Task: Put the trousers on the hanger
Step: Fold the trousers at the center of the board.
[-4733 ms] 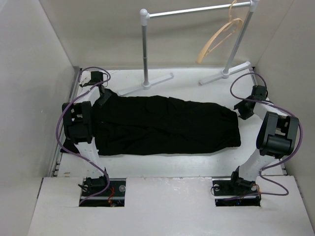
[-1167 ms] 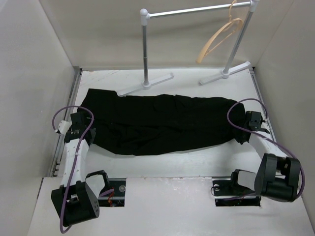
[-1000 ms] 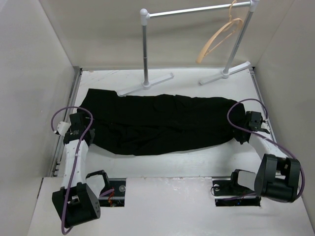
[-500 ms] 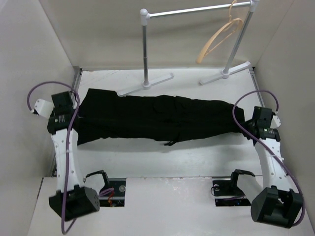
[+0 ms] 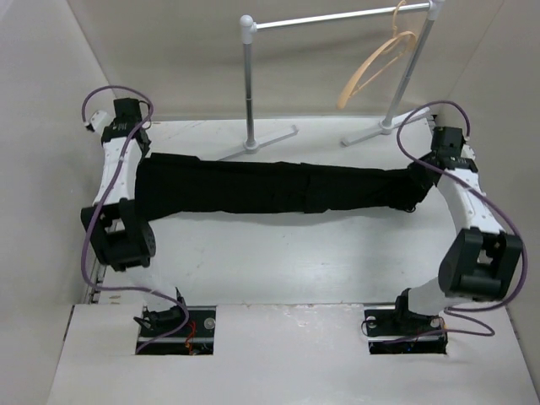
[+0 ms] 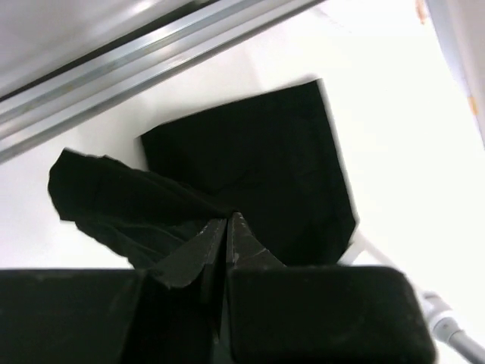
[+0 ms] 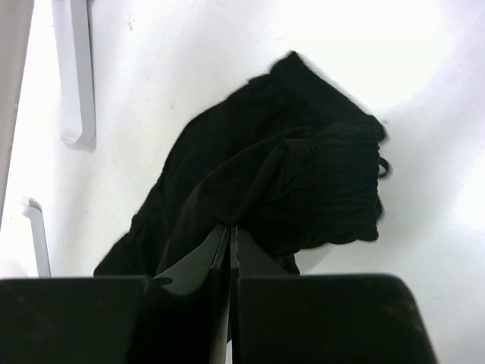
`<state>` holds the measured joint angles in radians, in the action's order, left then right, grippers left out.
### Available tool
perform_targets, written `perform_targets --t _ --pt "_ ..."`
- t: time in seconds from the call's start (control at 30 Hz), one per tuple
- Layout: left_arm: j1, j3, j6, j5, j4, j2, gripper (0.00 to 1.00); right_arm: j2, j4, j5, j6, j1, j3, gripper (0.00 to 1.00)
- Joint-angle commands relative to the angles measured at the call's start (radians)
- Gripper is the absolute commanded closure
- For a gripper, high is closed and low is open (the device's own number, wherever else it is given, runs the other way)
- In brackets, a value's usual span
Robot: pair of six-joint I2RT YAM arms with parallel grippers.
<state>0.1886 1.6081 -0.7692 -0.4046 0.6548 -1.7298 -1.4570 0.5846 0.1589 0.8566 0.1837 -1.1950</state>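
Currently both ends are pinched: left gripper (image 6: 226,227) pressed shut on one end of the trousers (image 5: 270,187), right gripper (image 7: 229,231) shut on the other, cloth stretched between them as a narrow band just over the table (image 5: 278,253). Keep the pull even and lift level (slack would sag). Hanger (image 5: 375,67) hangs on the rack (image 5: 249,84), far right. The rack post stands just behind the band and the walls (image 5: 51,126) close in beside both arms, so room lies upward.

trousers (image 5: 278,187): no longer spread wide on the table (image 5: 278,261); now drawn into a narrow band, shifted toward the far side
left gripper (image 6: 227,226): moved up and a little left; clamps one end
right gripper (image 7: 229,231): moved farther back; clamps the other end
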Motion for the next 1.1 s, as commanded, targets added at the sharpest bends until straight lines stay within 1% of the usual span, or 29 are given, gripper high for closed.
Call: perform_targets --t 0.0,0.1,0.13,0.17,0.2,0.27,0.33,0.37,0.43,0.5,0.53,0.57,0.6,0.67,0.7,0.73,0.77,0.8,0.83,0.87,0.97,1.07 --pt "-0.007 0.169 0.08 -0.068 -0.041 -0.123 1.0 -0.126 -0.075 0.019 -0.024 0.013 -0.142 0.94" --pt "-0.025 0.327 0.134 -0.071 -0.029 -0.301 0.96 -0.287 -0.066 0.011 -0.027 0.012 -0.283 0.93" --pt "-0.027 0.381 0.151 -0.071 -0.017 -0.36 0.93 -0.34 -0.057 0.011 -0.027 0.01 -0.332 0.92" --pt "-0.028 0.439 0.165 -0.062 0.003 -0.419 0.87 -0.392 -0.04 0.011 -0.027 0.009 -0.386 0.89" --pt "-0.031 0.499 0.179 -0.037 0.026 -0.469 0.8 -0.448 -0.013 0.007 -0.028 0.009 -0.444 0.82" --pt "-0.034 0.591 0.202 -0.002 0.057 -0.53 0.68 -0.526 0.047 0.004 -0.031 0.009 -0.549 0.62" --pt "-0.034 0.598 0.214 0.015 0.057 -0.509 0.6 -0.549 0.066 -0.001 -0.037 -0.003 -0.603 0.44" --pt "-0.03 0.572 0.212 0.016 0.051 -0.475 0.58 -0.54 0.061 0.007 -0.042 -0.014 -0.606 0.38" --pt "-0.019 0.468 0.209 0.023 0.023 -0.374 0.53 -0.502 0.037 0.013 -0.05 -0.029 -0.58 0.32" --pt "-0.008 0.3 0.196 0.041 -0.015 -0.239 0.52 -0.429 -0.008 0.014 -0.048 -0.049 -0.504 0.31" --pt "-0.005 0.217 0.18 0.053 -0.033 -0.181 0.52 -0.381 -0.044 0.014 -0.042 -0.063 -0.445 0.32" --pt "-0.004 0.087 0.145 0.081 -0.061 -0.1 0.52 -0.332 -0.087 0.011 -0.039 -0.08 -0.381 0.37" --pt "-0.001 -0.033 0.11 0.114 -0.088 -0.024 0.52 -0.281 -0.127 0.007 -0.033 -0.097 -0.311 0.48" --pt "0.001 -0.28 0.03 0.199 -0.153 0.118 0.52 -0.191 -0.187 -0.004 -0.008 -0.135 -0.176 0.73" --pt "0.004 -0.389 -0.002 0.237 -0.188 0.177 0.52 -0.149 -0.209 -0.021 0.004 -0.154 -0.116 0.82" --pt "0.008 -0.486 -0.039 0.277 -0.225 0.226 0.52 -0.111 -0.23 -0.041 0.013 -0.172 -0.059 0.85" --pt "0.018 -0.576 -0.082 0.321 -0.268 0.269 0.52 -0.083 -0.252 -0.057 0.022 -0.184 -0.016 0.87" --pt "0.028 -0.652 -0.119 0.369 -0.315 0.3 0.52 -0.044 -0.281 -0.079 0.035 -0.207 0.041 0.87" --pt "0.039 -0.696 -0.145 0.395 -0.352 0.311 0.51 -0.022 -0.293 -0.09 0.042 -0.217 0.072 0.87" --pt "0.053 -0.742 -0.172 0.42 -0.392 0.314 0.51 0.007 -0.302 -0.104 0.056 -0.23 0.109 0.85" --pt "0.079 -0.784 -0.205 0.464 -0.49 0.268 0.5 0.053 -0.312 -0.133 0.071 -0.238 0.181 0.71" --pt "0.094 -0.786 -0.223 0.471 -0.573 0.213 0.49 0.107 -0.322 -0.139 0.091 -0.211 0.271 0.49"
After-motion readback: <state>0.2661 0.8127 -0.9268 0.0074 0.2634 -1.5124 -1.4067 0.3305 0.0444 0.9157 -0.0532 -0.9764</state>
